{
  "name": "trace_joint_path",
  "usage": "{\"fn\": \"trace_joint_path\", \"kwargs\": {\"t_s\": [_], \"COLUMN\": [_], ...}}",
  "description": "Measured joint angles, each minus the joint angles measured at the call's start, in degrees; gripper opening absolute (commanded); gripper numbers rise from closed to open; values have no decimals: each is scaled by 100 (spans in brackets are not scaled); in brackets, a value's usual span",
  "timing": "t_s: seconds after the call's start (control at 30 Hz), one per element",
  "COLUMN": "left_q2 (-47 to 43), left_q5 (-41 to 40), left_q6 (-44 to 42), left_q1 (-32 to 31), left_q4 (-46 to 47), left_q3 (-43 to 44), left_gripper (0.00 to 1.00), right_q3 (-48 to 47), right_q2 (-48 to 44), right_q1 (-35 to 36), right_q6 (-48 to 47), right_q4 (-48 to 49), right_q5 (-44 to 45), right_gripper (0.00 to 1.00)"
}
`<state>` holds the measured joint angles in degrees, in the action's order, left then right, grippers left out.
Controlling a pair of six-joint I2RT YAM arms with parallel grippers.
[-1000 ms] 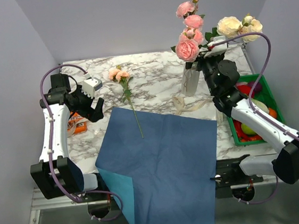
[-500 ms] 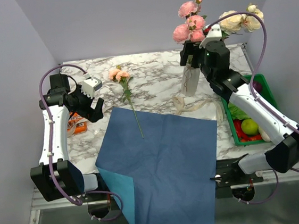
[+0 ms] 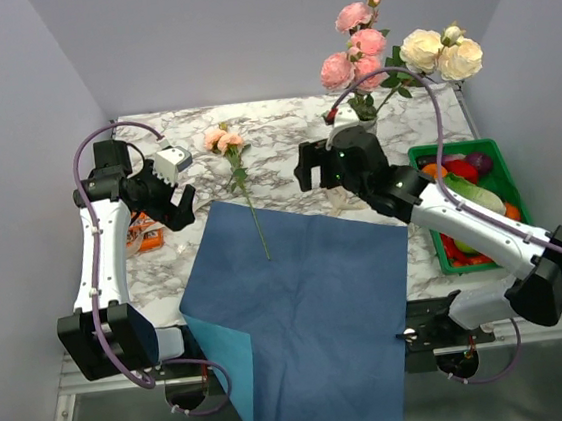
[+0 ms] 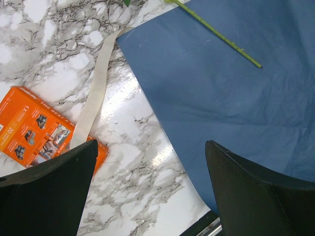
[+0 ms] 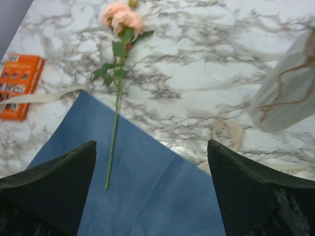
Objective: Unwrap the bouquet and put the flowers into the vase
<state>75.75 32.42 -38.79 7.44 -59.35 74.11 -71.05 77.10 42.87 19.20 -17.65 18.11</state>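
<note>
The loose rose (image 3: 241, 180) lies between the left gripper (image 3: 182, 203) and right gripper (image 3: 303, 168), both spread empty, stem running far-to-near onto the paper (image 3: 301, 309), the right seemingly nearer.

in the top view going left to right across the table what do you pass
orange box → left gripper → single peach rose → right gripper → green crate
</note>
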Motion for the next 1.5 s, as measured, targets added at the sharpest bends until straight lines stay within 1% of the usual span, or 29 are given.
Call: {"fn": "trace_joint_path", "kwargs": {"t_s": [0.1, 0.23, 0.4, 0.5, 0.53, 0.57, 0.77, 0.83, 1.1, 1.27, 1.5], "left_q2": [-42, -98, -173, -203, -210, -212, -212, -212, -212, -212, -212], "left_q5": [20, 39, 46, 50, 57, 61, 101, 105, 109, 114, 114], "left_q6": [2, 24, 59, 59, 59, 59, 61, 61, 57, 42, 17], "left_q1": [0, 0, 0, 0, 0, 0, 0, 0, 0, 0, 0], "left_q4": [4, 11, 11, 7, 7, 7, -2, 0, 0, 0, -2], "left_q3": [0, -7, -57, -59, -61, -63, -63, -63, -61, -63, -63], "left_gripper": [99, 99, 99, 99, 99, 99, 99, 99, 99, 99, 99], "right_q3": [-7, -81, -787, -1576, -1888, -2199, -3982, -4363, -4765, -5145, -5388], "right_q2": [334, 1237, 2651, 3377, 3598, 3814, 5036, 5399, 6205, 6356, 6572], "right_q1": [372, 697, 817, 817, 817, 817, 813, 813, 811, 802, 758], "right_q6": [76, 131, 129, 109, 79, 61, -127, -168, -223, -247, -278], "right_q4": [-9, -7, -101, -339, -398, -452, -988, -1130, -1799, -1928, -1967], "right_q5": [-20, -376, -846, -955, -977, -990, -953, -920, -841, -780, -743], "right_gripper": [100, 100, 100, 87, 79, 75, 70, 67, 60, 52, 43]}}
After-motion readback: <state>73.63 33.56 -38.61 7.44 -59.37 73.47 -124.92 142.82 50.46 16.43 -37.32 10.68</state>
